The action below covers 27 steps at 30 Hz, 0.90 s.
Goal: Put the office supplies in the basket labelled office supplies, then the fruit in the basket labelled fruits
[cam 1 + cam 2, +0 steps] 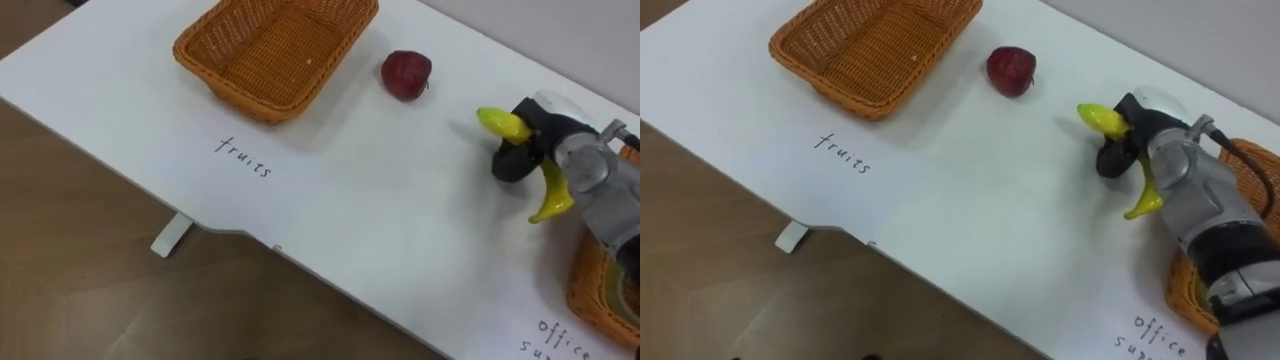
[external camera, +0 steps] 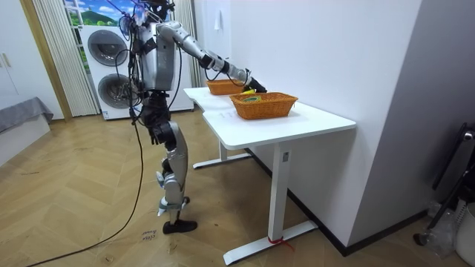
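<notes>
Right hand has its fingers curled round the banana, gripping it about mid-length so both ends poke out. My guess is that keeps it from swinging on a carry. It looks lifted off the table, well to the right of the fruit basket. The apple lies between them, near that basket's right corner and not yet sorted. The other basket sits further right again, under the wrist. So the banana probably belongs the opposite way, across to the fruit basket.
</notes>
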Tool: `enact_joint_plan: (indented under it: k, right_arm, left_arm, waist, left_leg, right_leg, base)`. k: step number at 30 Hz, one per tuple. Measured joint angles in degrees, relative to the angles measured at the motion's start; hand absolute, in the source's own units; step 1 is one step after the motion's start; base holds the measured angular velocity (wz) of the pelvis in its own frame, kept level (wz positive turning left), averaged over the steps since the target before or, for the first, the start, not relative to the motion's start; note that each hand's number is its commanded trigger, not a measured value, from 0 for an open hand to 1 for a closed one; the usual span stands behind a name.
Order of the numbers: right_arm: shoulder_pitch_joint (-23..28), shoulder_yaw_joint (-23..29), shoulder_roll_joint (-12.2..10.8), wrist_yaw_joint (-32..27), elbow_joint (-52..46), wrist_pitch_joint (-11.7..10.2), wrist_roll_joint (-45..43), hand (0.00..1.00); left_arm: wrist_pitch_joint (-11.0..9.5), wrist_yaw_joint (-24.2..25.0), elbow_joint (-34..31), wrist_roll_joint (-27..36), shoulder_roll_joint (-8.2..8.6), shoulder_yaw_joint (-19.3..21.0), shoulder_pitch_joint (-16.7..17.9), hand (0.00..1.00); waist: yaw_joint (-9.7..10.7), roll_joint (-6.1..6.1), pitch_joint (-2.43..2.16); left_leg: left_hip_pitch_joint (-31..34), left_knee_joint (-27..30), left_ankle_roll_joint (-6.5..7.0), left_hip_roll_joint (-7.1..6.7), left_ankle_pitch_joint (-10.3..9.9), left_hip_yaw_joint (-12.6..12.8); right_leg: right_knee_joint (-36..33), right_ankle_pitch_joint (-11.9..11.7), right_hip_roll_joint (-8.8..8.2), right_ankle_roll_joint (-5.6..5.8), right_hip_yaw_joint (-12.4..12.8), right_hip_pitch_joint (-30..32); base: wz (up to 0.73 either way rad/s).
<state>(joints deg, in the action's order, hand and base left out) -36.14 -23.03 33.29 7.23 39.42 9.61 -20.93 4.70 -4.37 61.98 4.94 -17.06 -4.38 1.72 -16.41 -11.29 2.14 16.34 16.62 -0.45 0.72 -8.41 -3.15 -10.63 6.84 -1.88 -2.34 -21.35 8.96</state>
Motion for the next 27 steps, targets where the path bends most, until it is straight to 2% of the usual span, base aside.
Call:
enact_joint_plan:
  k: [1,6,8,14,19,20,27]
  right_arm:
    - [0.69,0.0,0.0,0.2,-2.54,-0.38,0.0,1.0]
    - [3.08,0.04,-0.03,1.23,-11.15,-1.04,-0.02,1.0]
    - [4.34,0.05,-0.02,1.89,-16.02,-1.27,0.0,1.0]
    - [4.37,0.67,0.07,3.76,-24.51,-1.42,-1.84,1.0]
    - [4.37,3.9,0.07,5.19,-29.11,-0.77,-1.71,1.0]
    - [4.37,4.6,0.07,5.45,-30.49,-0.73,-1.4,1.0]
    - [4.37,5.59,0.06,6.77,-38.21,-0.21,1.23,1.0]
  left_arm:
    - [0.0,0.0,-0.01,0.0,0.08,0.69,0.21,0.0]
    - [-0.4,0.0,-0.23,0.13,0.96,3.38,0.6,0.0]
    - [-0.9,-0.03,-1.01,-0.05,1.04,4.37,2.12,0.0]
    - [-1.31,-0.02,-0.92,-0.38,1.23,6.65,5.87,0.0]
    - [-0.96,0.37,-1.01,-0.56,1.45,7.95,7.61,0.0]
    - [-0.85,0.86,-1.11,-0.62,1.48,8.4,8.23,0.0]
    - [0.17,2.27,-3.84,-1.19,2.14,9.79,11.24,0.0]
  waist:
    - [0.68,0.11,-0.06]
    - [1.12,0.26,-0.17]
    - [1.87,0.31,-0.68]
    - [3.68,0.4,-1.55]
    - [4.04,0.55,-1.79]
    - [4.02,0.71,-1.79]
    - [4.79,0.98,-1.97]
  left_leg:
    - [-0.27,-0.09,0.01,-0.02,0.01,0.09]
    - [-2.73,-1.46,0.1,0.0,0.11,0.7]
    - [-4.6,-2.5,0.13,-0.15,0.15,0.69]
    - [-9.21,-4.04,0.38,-0.61,0.16,0.49]
    - [-10.47,-4.22,0.66,-0.74,-0.02,0.05]
    - [-10.47,-4.17,0.71,-1.17,-0.05,-0.03]
    - [-11.35,-3.84,1.25,-2.08,0.07,-0.37]
  right_leg:
    - [-0.01,0.01,-0.02,0.01,-0.01,-0.26]
    - [0.15,0.08,-0.09,0.14,0.61,-1.87]
    - [0.19,0.3,-0.25,0.5,0.71,-3.29]
    - [1.04,0.71,-0.66,1.15,0.61,-7.92]
    - [1.04,0.94,-0.9,1.54,0.85,-9.32]
    - [1.06,0.98,-0.97,1.6,0.85,-9.41]
    - [1.65,1.58,-1.57,2.27,0.6,-11.09]
  base:
    - [-0.04]
    - [-0.04]
    - [0.0]
    - [0.06]
    - [0.02]
    - [0.0]
    - [0.08]
